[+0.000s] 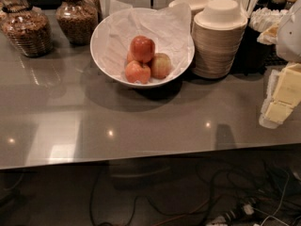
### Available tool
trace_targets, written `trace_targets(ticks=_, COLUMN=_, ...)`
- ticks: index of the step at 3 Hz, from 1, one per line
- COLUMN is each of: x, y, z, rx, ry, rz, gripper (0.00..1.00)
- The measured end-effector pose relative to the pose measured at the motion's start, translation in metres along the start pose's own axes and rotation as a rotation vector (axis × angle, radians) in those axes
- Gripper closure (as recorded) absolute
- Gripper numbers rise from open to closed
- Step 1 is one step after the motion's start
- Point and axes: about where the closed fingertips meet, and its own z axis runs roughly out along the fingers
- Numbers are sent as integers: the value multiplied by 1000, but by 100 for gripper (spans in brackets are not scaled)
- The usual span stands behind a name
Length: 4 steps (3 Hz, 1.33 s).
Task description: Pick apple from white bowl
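Observation:
The white bowl [104, 37] stands at the back middle of the grey counter, lined with crinkled white paper. Several apples lie in it. The apple [142, 48], the deepest red one, sits on top of the pile. An orange-red apple [137, 72] lies in front of it and a paler yellowish-pink apple [161, 65] to its right. My gripper [278, 101], white with pale yellow parts, hangs at the right edge of the view above the counter, well to the right of the bowl and apart from it. It holds nothing that I can see.
A tall stack of beige disposable bowls [217, 41] stands right against the white bowl's right side. Two glass jars of granola [28, 31] [76, 16] stand at the back left. Cutlery and napkins [263, 18] are at the back right. The counter's front edge [141, 158] has cables below it.

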Motion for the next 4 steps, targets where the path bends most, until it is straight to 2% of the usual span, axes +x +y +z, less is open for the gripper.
trace_targets(ticks=1, x=0, y=0, z=0, rx=0, ry=0, rz=0, gripper=0)
trace_targets(ticks=2, x=-5, y=-5, z=6, rx=16, ry=-43, rz=1, gripper=0)
trace_targets(ticks=3, x=-17, y=-18, z=23, rx=51, ry=-162, rz=22, gripper=0)
trace_targets(ticks=4, x=-48, y=-44, z=30, rx=129, ry=-322, rz=45, gripper=0)
